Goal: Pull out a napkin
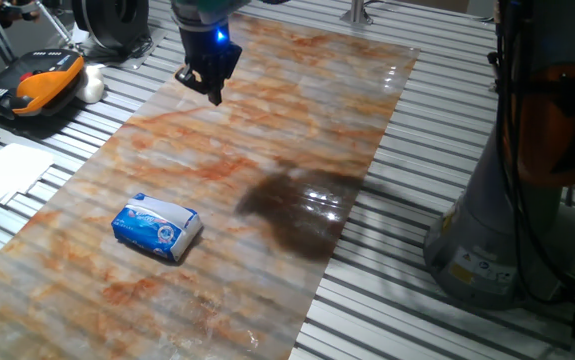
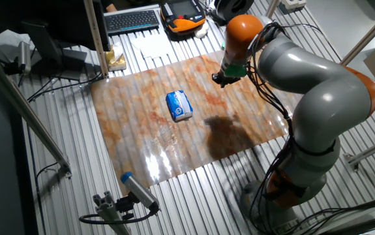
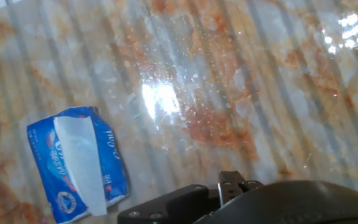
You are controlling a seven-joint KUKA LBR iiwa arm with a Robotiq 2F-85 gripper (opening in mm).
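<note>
On the marbled orange-and-white mat (image 1: 297, 120), towards the near end in one fixed view, lies the blue-and-white tissue packet (image 1: 157, 228), flat on its side and alone on the glossy surface. The hand view shows the napkin (image 3: 82, 160) as a thin white strip running along the top of the packet from its opening, soft-edged and lying flat against the wrapper; it is in the packet, partly drawn out. A dark shadow patch (image 1: 297, 210) spreads over the mat to the right of the packet, with bright glare spots beside it. Farther along the mat the gripper (image 1: 213, 88) hangs above the surface, well apart from the packet, with nothing between the two. Its fingers point down and hold nothing; the jaws are closed. Beyond the mat's far left edge rest an orange-and-black handheld pendant (image 1: 29, 82) and white paper sheets (image 1: 7, 168) on the slatted metal table (image 1: 447, 320).
</note>
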